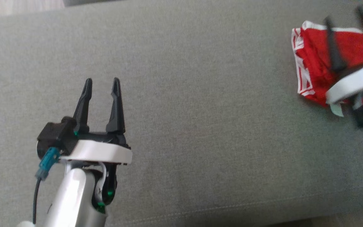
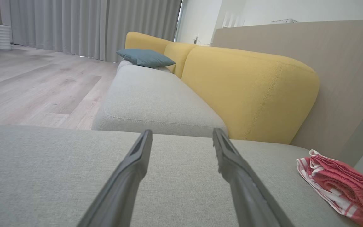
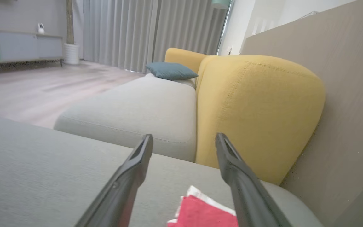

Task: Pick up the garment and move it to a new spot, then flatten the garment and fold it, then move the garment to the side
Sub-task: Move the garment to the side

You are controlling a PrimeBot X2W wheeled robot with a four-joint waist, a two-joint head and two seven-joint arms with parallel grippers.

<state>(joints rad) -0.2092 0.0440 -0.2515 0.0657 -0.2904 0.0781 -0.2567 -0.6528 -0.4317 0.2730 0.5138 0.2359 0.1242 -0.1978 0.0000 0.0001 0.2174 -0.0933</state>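
The folded red garment (image 1: 314, 66) is lying at the right of the grey sofa cushion (image 1: 200, 94), right end effector (image 1: 342, 15) hovering open over it, left end effector (image 1: 102, 80) hanging open and empty, so the job is looking all but done.

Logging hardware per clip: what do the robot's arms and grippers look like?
The left gripper has two long black tapering fingers, black housing, white collar, teal connector with dark cable, silvery forearm, green lights. The right gripper, blurred, shows the same black fingers, white collar.
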